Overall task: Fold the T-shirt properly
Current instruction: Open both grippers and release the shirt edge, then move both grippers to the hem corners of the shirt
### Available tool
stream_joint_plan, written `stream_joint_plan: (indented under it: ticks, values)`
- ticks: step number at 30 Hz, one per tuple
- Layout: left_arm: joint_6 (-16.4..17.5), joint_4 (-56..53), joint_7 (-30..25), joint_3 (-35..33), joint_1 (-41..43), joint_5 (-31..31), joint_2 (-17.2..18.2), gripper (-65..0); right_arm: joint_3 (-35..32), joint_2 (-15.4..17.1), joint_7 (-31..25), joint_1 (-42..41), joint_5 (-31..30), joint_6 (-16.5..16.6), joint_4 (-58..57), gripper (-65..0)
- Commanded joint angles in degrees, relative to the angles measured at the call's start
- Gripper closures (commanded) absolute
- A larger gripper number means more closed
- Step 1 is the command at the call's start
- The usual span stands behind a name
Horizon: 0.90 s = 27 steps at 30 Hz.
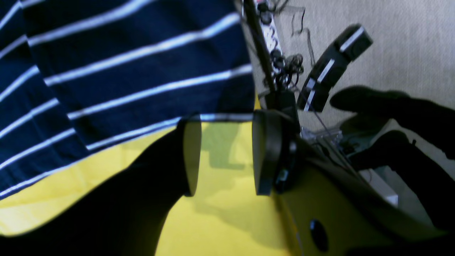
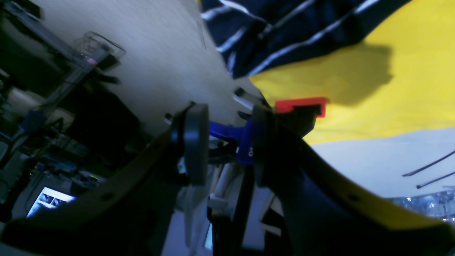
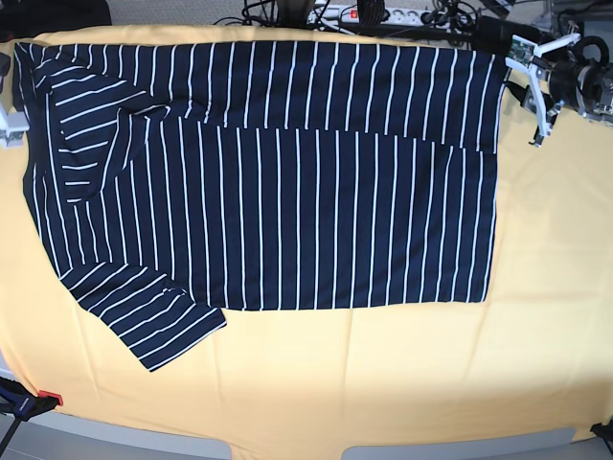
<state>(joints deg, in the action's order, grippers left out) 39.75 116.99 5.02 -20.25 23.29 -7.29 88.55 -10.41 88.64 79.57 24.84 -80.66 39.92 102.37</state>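
Observation:
The T-shirt point(image 3: 287, 192), dark navy with thin white stripes, lies flat on the yellow cloth point(image 3: 383, 383). Its far long edge is folded over toward the middle, and one sleeve point(image 3: 153, 326) sticks out at the near left. My left gripper point(image 3: 536, 96) hovers just off the shirt's far right corner. In the left wrist view the left gripper point(image 1: 227, 154) stands open over bare yellow cloth, with the striped hem point(image 1: 142, 71) just beyond its fingertips. My right gripper point(image 3: 8, 120) is at the left edge by the collar end. The right gripper point(image 2: 227, 142) is open and holds nothing, and the shirt point(image 2: 284, 28) lies past it.
A power strip and tangled cables point(image 3: 364, 14) run along the far table edge. A red clamp point(image 3: 48, 398) pins the cloth at the near left corner. The same red clamp point(image 2: 302, 105) and something blue show in my right wrist view.

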Motion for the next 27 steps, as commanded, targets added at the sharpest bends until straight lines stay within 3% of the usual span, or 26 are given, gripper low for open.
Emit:
stream_joint_plan:
  ticks: [1, 3, 9, 15, 18, 23, 25, 27]
  values:
    - [0.25, 0.44, 0.76, 0.44, -0.50, 0.50, 0.45, -25.2, 0.61, -0.14, 0.43, -1.01, -2.08, 0.08, 0.28, -22.9]
    - [0.25, 0.44, 2.19, 0.44, -0.81, 0.96, 0.45, -25.2, 0.61, -0.14, 0.43, -3.10, -4.34, 0.08, 0.28, -22.9]
    - [0.25, 1.73, 4.52, 0.44, -8.94, 10.27, 0.45, -25.2, 0.61, -0.14, 0.43, -15.10, -4.34, 0.08, 0.28, -22.9]
    - [0.25, 1.99, 5.03, 0.44, -24.52, 26.86, 0.45, -25.2, 0.61, -0.14, 0.43, -27.10, -4.34, 0.08, 0.28, -22.9]
    - [0.25, 0.79, 8.48, 0.44, -32.70, 38.77, 0.45, -25.2, 0.61, -0.14, 0.43, -31.41, -4.34, 0.08, 0.28, -22.9]
    - [0.25, -8.50, 16.22, 0.44, -43.56, 56.48, 0.45, -25.2, 0.61, -0.14, 0.43, -35.71, -4.34, 0.08, 0.28, -22.9]
    - [-1.92, -15.19, 16.46, 0.44, -45.79, 58.90, 0.45, -25.2, 0.61, -0.14, 0.43, -36.28, -4.34, 0.08, 0.28, -22.9]
    - [-4.09, -23.12, 16.44, 0.44, -47.45, 60.11, -3.43, -25.2, 0.61, -0.14, 0.43, -36.24, -4.34, 0.08, 0.28, -22.9]
